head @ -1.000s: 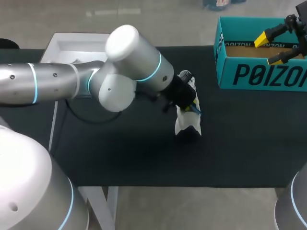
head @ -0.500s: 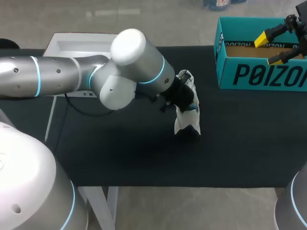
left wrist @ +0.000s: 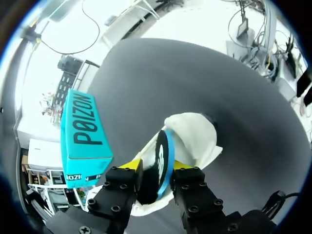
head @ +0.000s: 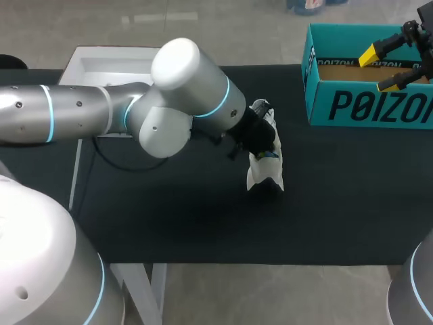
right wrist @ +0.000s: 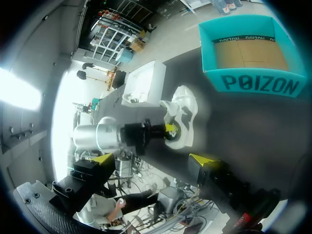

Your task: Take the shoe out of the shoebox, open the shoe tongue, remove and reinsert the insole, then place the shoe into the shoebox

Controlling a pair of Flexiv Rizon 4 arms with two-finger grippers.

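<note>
A white shoe lies flat on the black table, with its opening toward my left gripper. In the left wrist view a black insole with a blue edge stands between that gripper's yellow fingertips, which sit slightly apart at the mouth of the shoe. The teal shoebox stands open at the back right. My right gripper hangs open above it with nothing held. The right wrist view shows the shoe and the shoebox far ahead of my right gripper.
A white tray sits at the back left corner of the table. My left arm lies across the table's left half at mid height. Bare black tabletop spreads in front of the shoe and the box.
My left arm's elbow swung slightly and came back, with the gripper staying at the shoe's mouth. The shoe barely moved. The right arm kept still.
</note>
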